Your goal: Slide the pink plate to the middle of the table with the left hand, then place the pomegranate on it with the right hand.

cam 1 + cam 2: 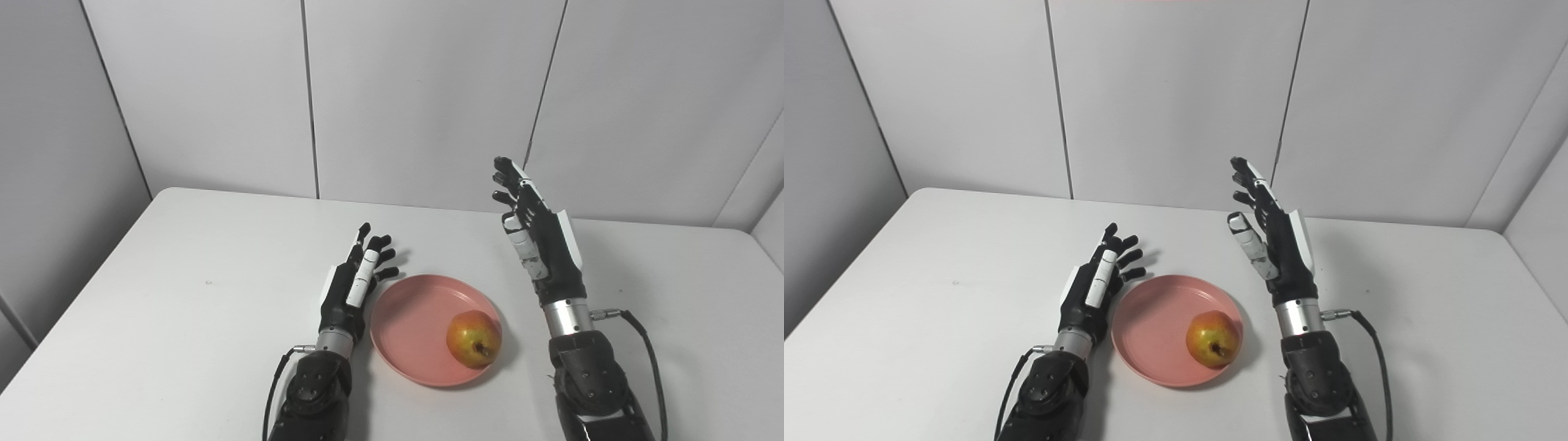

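Nearest, a round, smooth yellow-red pomegranate (473,339) sits on the right portion of a shallow, matte pink plastic plate (404,321), on the white table (184,294). The black-and-white left hand (354,285) lies just beside the plate's left rim, fingers spread, empty. Beyond, the right hand (536,236) is raised, fingers apart, holding nothing.

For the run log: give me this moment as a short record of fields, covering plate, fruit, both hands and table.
plate: pink plate, flat on the table near its middle
fruit: pomegranate resting on the plate's right part
left hand: left hand open, just left of the plate, low over the table
right hand: right hand open, raised, to the right of the plate, holding nothing
table: white table
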